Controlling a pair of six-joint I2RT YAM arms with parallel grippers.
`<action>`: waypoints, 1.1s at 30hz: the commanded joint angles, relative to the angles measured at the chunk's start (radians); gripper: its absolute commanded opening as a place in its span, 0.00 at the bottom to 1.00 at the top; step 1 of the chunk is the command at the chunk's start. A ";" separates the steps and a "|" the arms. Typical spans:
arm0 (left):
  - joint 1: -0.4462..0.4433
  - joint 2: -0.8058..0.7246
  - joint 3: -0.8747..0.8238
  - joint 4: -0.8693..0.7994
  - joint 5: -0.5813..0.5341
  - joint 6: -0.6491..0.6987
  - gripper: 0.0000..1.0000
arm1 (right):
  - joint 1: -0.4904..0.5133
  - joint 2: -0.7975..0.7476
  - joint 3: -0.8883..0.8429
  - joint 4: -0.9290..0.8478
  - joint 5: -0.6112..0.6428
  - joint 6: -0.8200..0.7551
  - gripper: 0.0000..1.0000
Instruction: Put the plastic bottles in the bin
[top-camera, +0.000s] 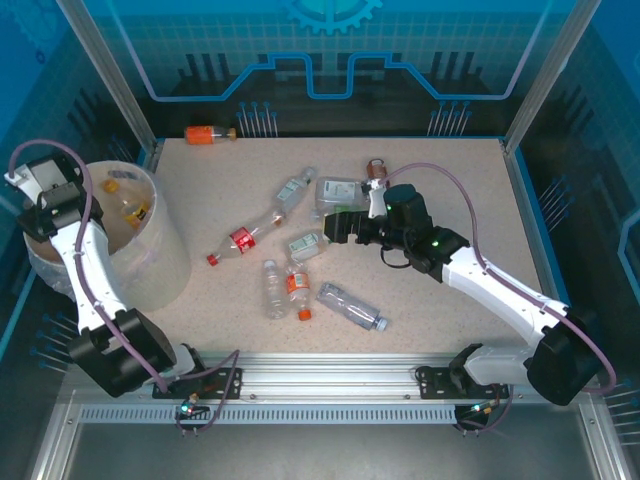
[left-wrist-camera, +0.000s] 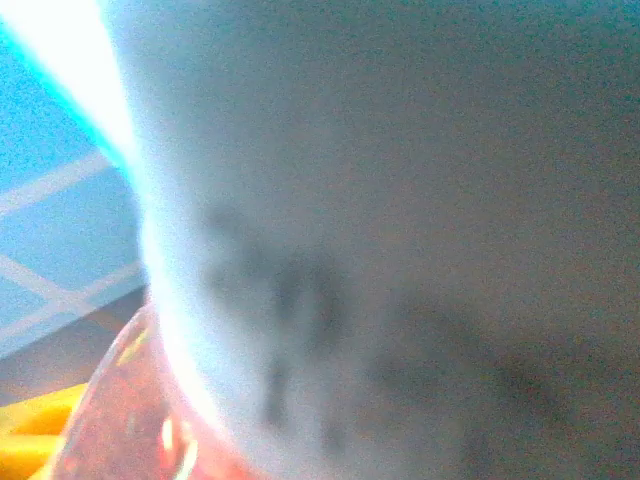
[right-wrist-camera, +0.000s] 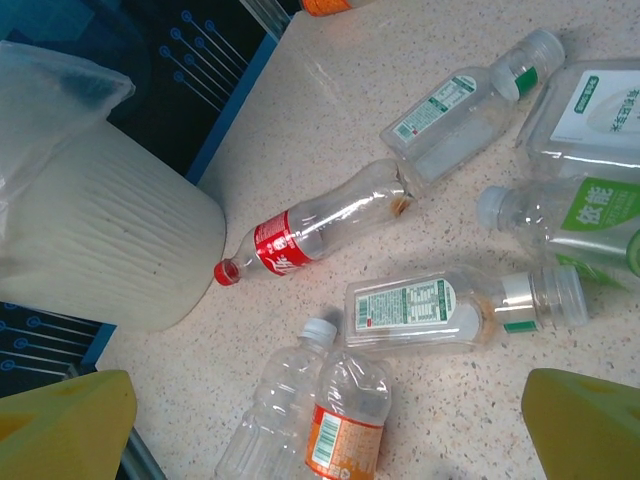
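Several plastic bottles lie loose on the speckled table: a red-labelled one (top-camera: 240, 240) (right-wrist-camera: 310, 225), a flat white-labelled one (top-camera: 308, 244) (right-wrist-camera: 440, 308), an orange-labelled one (top-camera: 298, 288) (right-wrist-camera: 345, 425) against a clear one (top-camera: 273, 290) (right-wrist-camera: 275, 410). An orange bottle (top-camera: 208, 133) lies at the far edge. The bin (top-camera: 150, 260) (right-wrist-camera: 110, 250) stands at the left with a bottle (top-camera: 130, 210) inside. My left gripper (top-camera: 52, 205) hangs over the bin's left rim, its fingers hidden. In the left wrist view a blurred pale surface (left-wrist-camera: 400, 200) sits close, with a reddish-orange shape (left-wrist-camera: 120, 420) at the lower left. My right gripper (top-camera: 340, 225) (right-wrist-camera: 330, 430) hovers open above the pile, holding nothing.
More bottles lie around the right gripper: a square green-and-white one (top-camera: 340, 190), a brown-red one (top-camera: 376, 172) and a clear one (top-camera: 350, 305) near the front. Frame posts and blue walls enclose the table. Bare tabletop stretches to the right of the arm.
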 joint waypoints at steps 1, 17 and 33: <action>0.010 0.007 0.046 -0.037 0.027 -0.060 0.79 | -0.012 -0.007 0.016 -0.048 -0.011 -0.012 1.00; -0.265 -0.156 0.166 -0.162 0.057 -0.102 0.99 | -0.014 -0.173 -0.160 -0.043 0.173 0.024 1.00; -1.014 -0.052 0.251 -0.382 0.327 -0.036 0.99 | -0.019 -0.242 -0.262 -0.055 0.269 0.128 1.00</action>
